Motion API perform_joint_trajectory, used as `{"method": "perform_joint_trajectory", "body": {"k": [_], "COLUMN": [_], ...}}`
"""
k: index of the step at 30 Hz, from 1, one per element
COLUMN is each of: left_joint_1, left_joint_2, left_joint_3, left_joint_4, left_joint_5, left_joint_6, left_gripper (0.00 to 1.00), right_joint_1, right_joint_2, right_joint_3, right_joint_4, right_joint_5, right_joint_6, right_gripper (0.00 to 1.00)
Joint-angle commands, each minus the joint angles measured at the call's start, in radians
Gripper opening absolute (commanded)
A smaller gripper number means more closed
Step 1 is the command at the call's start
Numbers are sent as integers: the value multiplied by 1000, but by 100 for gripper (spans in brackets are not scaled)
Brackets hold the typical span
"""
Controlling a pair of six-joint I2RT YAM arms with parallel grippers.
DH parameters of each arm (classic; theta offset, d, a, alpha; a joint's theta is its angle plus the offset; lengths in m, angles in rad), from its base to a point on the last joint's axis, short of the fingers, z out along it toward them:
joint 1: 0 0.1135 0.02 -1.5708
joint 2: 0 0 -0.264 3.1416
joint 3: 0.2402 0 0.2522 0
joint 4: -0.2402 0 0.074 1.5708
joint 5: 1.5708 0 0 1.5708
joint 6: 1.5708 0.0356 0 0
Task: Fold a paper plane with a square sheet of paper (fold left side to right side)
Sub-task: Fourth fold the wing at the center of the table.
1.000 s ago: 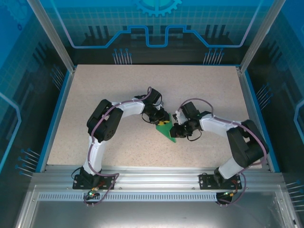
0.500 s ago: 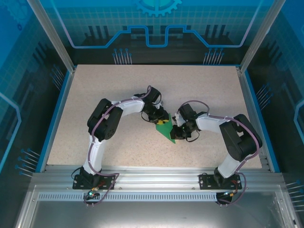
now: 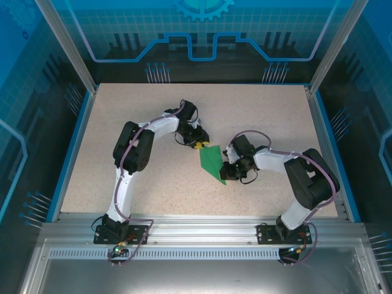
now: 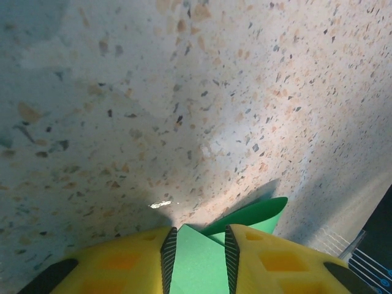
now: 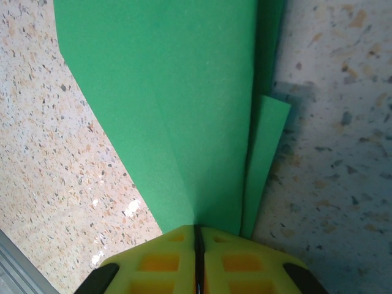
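Both arms bend inward at the elbows. The right claw point(image 5: 197, 231) pinches the paper plane point(image 3: 212, 162) at its narrow tip (pointing near-right). The left claw point(image 4: 196, 242) stands parted over its wide far end.

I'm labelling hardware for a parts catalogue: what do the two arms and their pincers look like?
Both the left arm and right arm have white links between bulky black joints, with thin purplish cables looped alongside. The left pincer and right pincer have yellow fingers with recessed square pockets and dark ribbed pads.
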Motion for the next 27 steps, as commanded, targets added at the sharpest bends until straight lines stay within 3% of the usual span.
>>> {"method": "perform_joint_trajectory", "body": {"k": [1, 8, 13, 20, 27], "left_joint_1": [65, 54, -45, -222, -263], "left_joint_2": [-27, -288, -400, -362, -273], "left_joint_3": [15, -167, -336, -425, -404], "left_joint_4": [-5, 41, 125, 286, 336], "left_joint_5": [-125, -144, -99, -26, -1], "left_joint_6": [63, 79, 32, -102, -154], "left_gripper": [33, 33, 32, 29, 26], "right_joint_1": [17, 17, 16, 17, 17], "right_joint_2": [45, 55, 57, 59, 65], "right_joint_3": [-69, -57, -59, -56, -48], "right_joint_4": [-177, -172, -169, -172, -177], "right_joint_5": [87, 102, 107, 115, 117], "right_joint_6": [1, -2, 2, 6, 3], "right_gripper": [9, 8, 7, 7, 7]}}
